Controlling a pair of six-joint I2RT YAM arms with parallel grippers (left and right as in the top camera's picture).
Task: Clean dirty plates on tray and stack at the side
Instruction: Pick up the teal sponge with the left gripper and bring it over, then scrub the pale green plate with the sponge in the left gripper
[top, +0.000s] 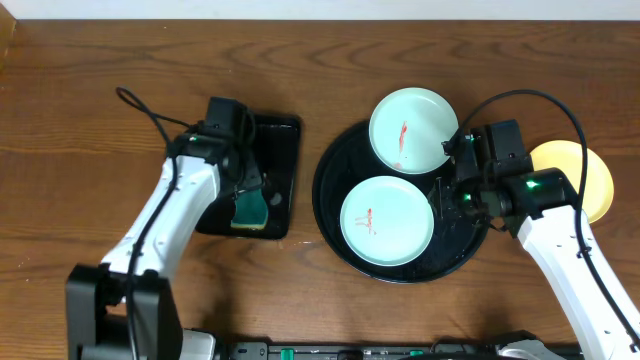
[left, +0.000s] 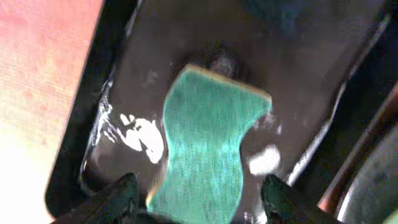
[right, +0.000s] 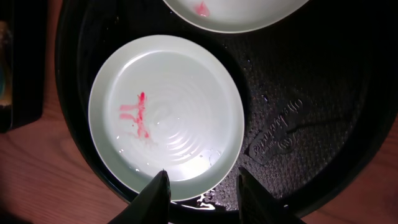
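— What is the left pincer (left: 200, 202) up to over there?
— It's spread wide, one finger on either side of the green sponge (left: 205, 143), hanging over the sponge's near end. Nothing is gripped; it looks lined up to close on it.
— Why does the sponge sit in that small rectangular tray (left: 155, 50)?
— The tray glistens wet around it, so I'd guess it's parked there to keep the wooden surface (top: 100, 80) dry.
— And the right pincer (right: 205, 198)?
— Partly open and empty, with its tips over the rim of the nearer mint plate (right: 168, 112) on the arm's side. My guess is that it means to steady that plate for wiping.
— Is it dirty?
— There are red smears off its middle. The farther mint plate (top: 413, 130) carries a red streak too. Both lie on the round black tray (top: 335, 170), just beside each other.
— And the yellow plate (top: 595, 175)?
— It's off the tray, on the surface at the right, partly hidden by the arm. No smear shows on the part I can see, so it's probably the start of the stack.
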